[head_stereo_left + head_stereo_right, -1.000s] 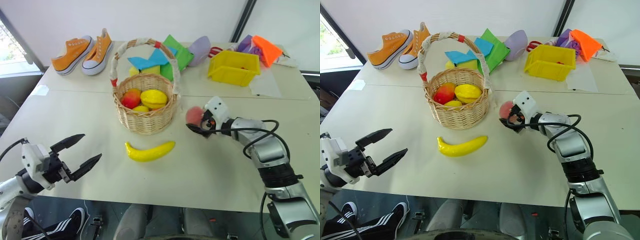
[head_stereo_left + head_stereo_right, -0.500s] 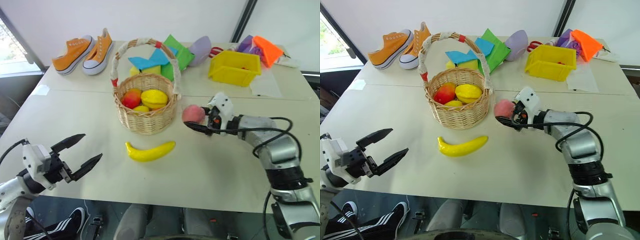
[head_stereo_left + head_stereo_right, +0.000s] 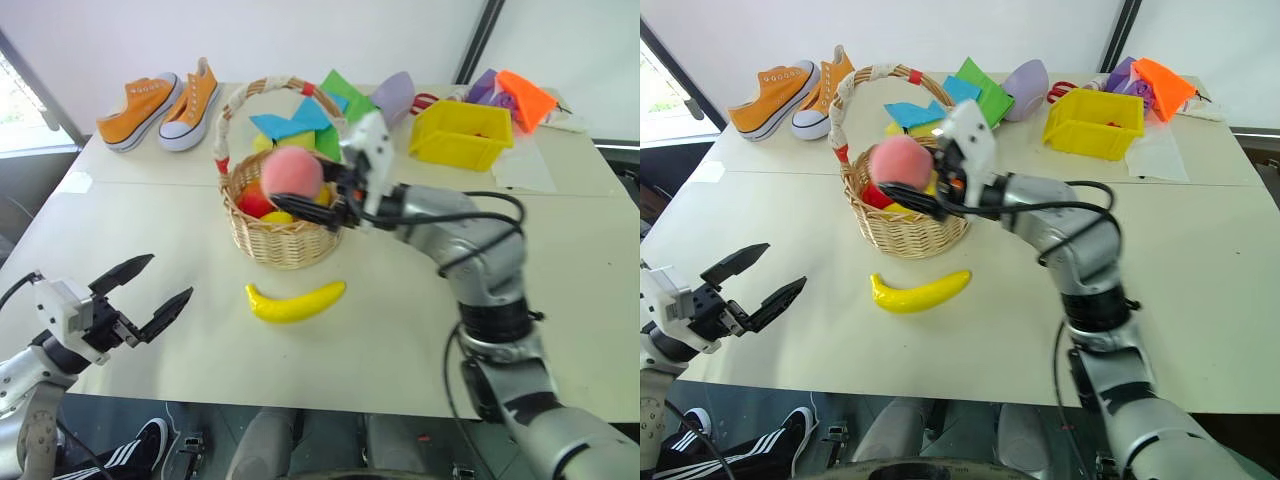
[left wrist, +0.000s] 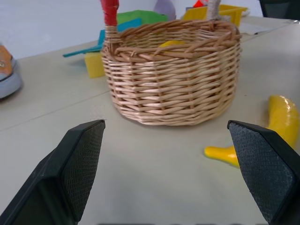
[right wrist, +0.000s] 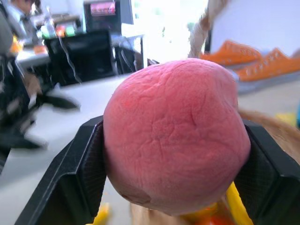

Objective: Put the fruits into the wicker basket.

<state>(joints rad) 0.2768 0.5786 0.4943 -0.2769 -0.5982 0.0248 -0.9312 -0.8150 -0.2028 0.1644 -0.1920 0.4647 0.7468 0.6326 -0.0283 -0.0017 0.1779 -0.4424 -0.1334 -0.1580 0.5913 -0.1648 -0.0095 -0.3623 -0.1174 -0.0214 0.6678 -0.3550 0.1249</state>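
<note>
The right end effector (image 3: 908, 180) pinches the round pink-red peach (image 3: 902, 160) (skin faintly wrinkled) above the wicker basket (image 3: 285, 230). The curved yellow banana (image 3: 296, 302) lies on the worktop (image 3: 400, 330) just before the basket. The left end effector (image 3: 145, 300) stands spread.

Pair of orange sneakers (image 3: 160, 100) at the table's (image 3: 560, 300) far left corner. Yellow plastic bin (image 3: 462, 134) far right, an orange cloth (image 3: 525, 97) just beyond it. Green and blue paper sheets (image 3: 315, 115) and a lilac bowl-shaped piece (image 3: 393, 95) lie between.
</note>
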